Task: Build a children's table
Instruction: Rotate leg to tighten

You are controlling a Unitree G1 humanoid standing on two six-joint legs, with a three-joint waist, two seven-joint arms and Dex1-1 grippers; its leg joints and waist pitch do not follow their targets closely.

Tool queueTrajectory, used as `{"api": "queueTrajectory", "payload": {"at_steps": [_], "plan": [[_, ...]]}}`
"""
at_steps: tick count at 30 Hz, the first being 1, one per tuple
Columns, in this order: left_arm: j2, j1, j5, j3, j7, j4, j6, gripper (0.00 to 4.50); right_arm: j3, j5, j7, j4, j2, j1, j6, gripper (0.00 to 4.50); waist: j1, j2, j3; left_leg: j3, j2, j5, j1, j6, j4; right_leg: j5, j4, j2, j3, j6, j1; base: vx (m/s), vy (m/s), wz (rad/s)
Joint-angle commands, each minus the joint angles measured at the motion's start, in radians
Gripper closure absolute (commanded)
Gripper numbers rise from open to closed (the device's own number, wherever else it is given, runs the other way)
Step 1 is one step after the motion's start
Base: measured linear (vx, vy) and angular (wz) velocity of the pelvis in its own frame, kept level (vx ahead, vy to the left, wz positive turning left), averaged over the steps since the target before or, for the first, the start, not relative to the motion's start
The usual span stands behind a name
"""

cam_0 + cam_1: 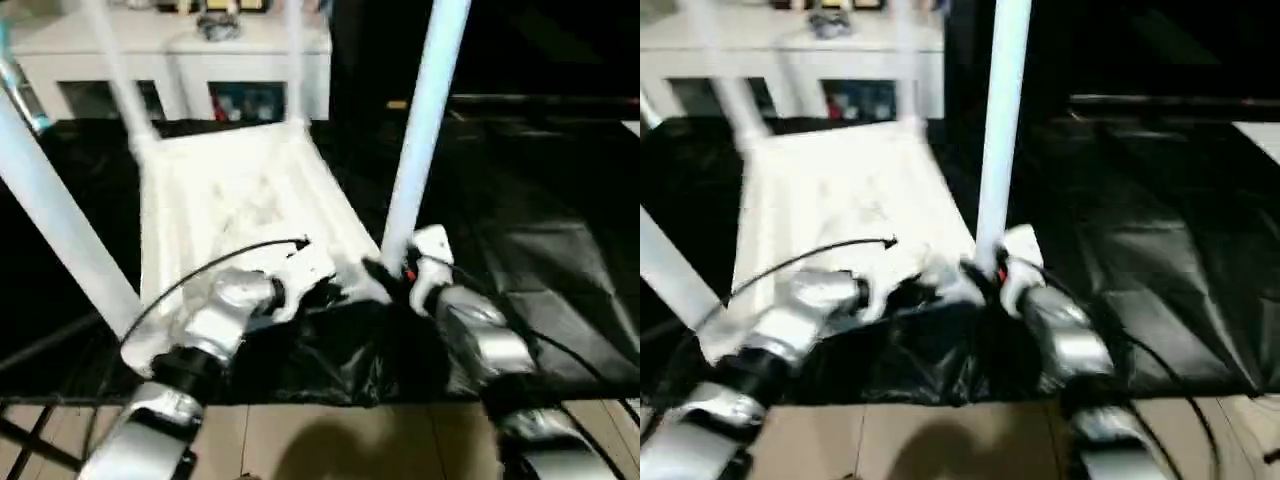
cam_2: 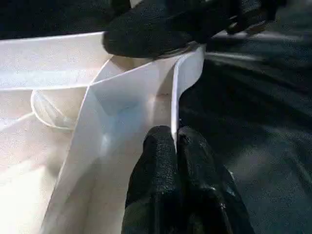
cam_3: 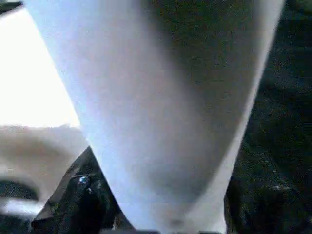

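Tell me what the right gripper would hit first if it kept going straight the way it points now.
Most likely the white leg. In the right wrist view it stands right ahead of the right gripper. In the head views the gripper sits at the foot of that leg, by the tabletop corner. Contact cannot be told.

You're working in what looks like an indoor test or demo room, not a lived-in home. A black plastic sheet point(image 1: 560, 290) covers the work area over pale wood-look flooring point(image 1: 330, 440). A white cabinet point(image 1: 180, 60) with glass doors stands behind it.
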Motion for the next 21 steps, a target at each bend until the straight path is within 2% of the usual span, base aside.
{"api": "queueTrajectory", "payload": {"at_steps": [1,3,4,6,8,10,11,12,15,16,17,18,19,20,21], "plan": [[-0.088,-0.015,-0.006,-0.048,0.061,-0.050,-0.012,4.50,0.103,-0.051,0.014,0.078,0.101,0.011,0.007,2.01,0.001,-0.003,-0.041,-0.017,0.030,-0.384,0.009,0.013,-0.076,-0.518,-0.100,-0.066,0.038,-0.096,0.030,0.000,0.000,0.00],[-0.092,-0.005,-0.015,-0.056,0.042,-0.065,-0.014,4.50,0.097,-0.053,0.027,0.083,0.102,0.007,-0.016,2.01,0.003,-0.003,-0.043,-0.015,0.033,-0.358,0.000,0.025,-0.078,-0.453,-0.091,-0.066,0.043,-0.116,0.035,0.000,0.000,0.00],[-0.091,-0.003,-0.016,-0.057,0.040,-0.067,-0.016,4.50,0.093,-0.048,0.035,0.082,0.102,0.007,-0.018,1.66,0.003,-0.004,-0.042,-0.015,0.033,-0.344,-0.007,0.032,-0.080,-0.431,-0.085,-0.064,0.043,-0.121,0.039,0.000,0.000,0.00],[-0.084,0.004,-0.020,-0.061,0.019,-0.076,-0.023,4.50,0.087,-0.040,0.053,0.083,0.095,0.009,-0.026,1.66,0.006,-0.004,-0.047,-0.012,0.035,-0.313,-0.005,0.035,-0.077,-0.376,-0.077,-0.065,0.049,-0.142,0.039,0.025,-0.006,0.01],[-0.072,0.010,-0.025,-0.064,-0.004,-0.079,-0.034,4.50,0.088,-0.032,0.087,0.070,0.084,0.018,-0.031,1.24,0.007,-0.001,-0.048,-0.009,0.035,-0.290,-0.006,0.043,-0.074,-0.326,-0.072,-0.063,0.050,-0.158,0.042,0.025,-0.006,0.01],[-0.060,0.017,-0.032,-0.067,-0.032,-0.088,-0.047,4.50,0.105,-0.034,0.130,0.056,0.067,0.028,-0.039,1.20,0.007,-0.003,-0.050,-0.007,0.034,-0.284,-0.007,0.052,-0.071,-0.307,-0.069,-0.062,0.050,-0.169,0.044,0.000,0.000,0.00],[-0.048,0.022,-0.040,-0.069,-0.059,-0.094,-0.057,4.50,0.126,-0.038,0.175,0.036,0.047,0.042,-0.051,1.20,0.009,0.000,-0.053,-0.007,0.034,-0.251,-0.010,0.060,-0.071,-0.269,-0.065,-0.062,0.050,-0.176,0.047,0.000,0.000,0.00],[-0.037,0.026,-0.049,-0.072,-0.088,-0.099,-0.064,4.50,0.143,-0.039,0.216,0.010,0.029,0.057,-0.059,1.20,0.009,-0.003,-0.053,-0.006,0.034,-0.229,-0.013,0.069,-0.069,-0.238,-0.062,-0.061,0.050,-0.182,0.049,0.000,0.000,0.00],[-0.014,0.034,-0.063,-0.076,-0.136,-0.111,-0.071,4.50,0.174,-0.029,0.314,-0.045,-0.006,0.089,-0.073,1.20,0.017,-0.002,-0.055,-0.003,0.034,-0.205,-0.013,0.088,-0.066,-0.216,-0.059,-0.061,0.050,-0.185,0.051,0.000,0.000,0.00],[0.005,0.038,-0.076,-0.076,-0.177,-0.120,-0.072,4.50,0.196,-0.014,0.402,-0.093,-0.038,0.114,-0.087,1.20,0.019,0.000,-0.054,-0.004,0.037,-0.204,-0.011,0.090,-0.066,-0.213,-0.059,-0.060,0.048,-0.190,0.051,0.000,0.000,0.00],[0.020,0.040,-0.085,-0.077,-0.209,-0.124,-0.078,4.50,0.213,-0.004,0.464,-0.127,-0.062,0.131,-0.096,1.20,0.021,-0.002,-0.053,-0.002,0.037,-0.208,-0.011,0.095,-0.066,-0.217,-0.061,-0.059,0.047,-0.188,0.052,0.000,0.000,0.00],[0.029,0.040,-0.091,-0.077,-0.231,-0.125,-0.081,4.50,0.223,0.003,0.505,-0.149,-0.079,0.141,-0.106,1.20,0.024,0.001,-0.053,-0.003,0.039,-0.213,-0.012,0.097,-0.066,-0.220,-0.059,-0.059,0.048,-0.191,0.052,0.000,0.000,0.00],[0.029,0.040,-0.091,-0.077,-0.231,-0.125,-0.081,4.50,0.223,0.003,0.505,-0.149,-0.079,0.141,-0.106,1.20,0.024,0.002,-0.053,-0.002,0.040,-0.215,-0.011,0.097,-0.066,-0.221,-0.059,-0.058,0.048,-0.193,0.050,0.000,0.000,0.00],[0.051,0.041,-0.101,-0.076,-0.278,-0.126,-0.089,4.50,0.236,0.023,0.592,-0.190,-0.111,0.156,-0.107,1.20,0.025,0.002,-0.052,-0.002,0.041,-0.227,-0.009,0.094,-0.068,-0.236,-0.061,-0.058,0.047,-0.196,0.048,0.000,0.000,0.00],[0.062,0.041,-0.107,-0.075,-0.303,-0.126,-0.092,4.50,0.240,0.035,0.635,-0.209,-0.125,0.161,-0.101,1.20,0.032,0.001,-0.052,-0.001,0.041,-0.240,-0.005,0.094,-0.067,-0.254,-0.063,-0.057,0.048,-0.193,0.048,0.000,0.000,0.00]]}}
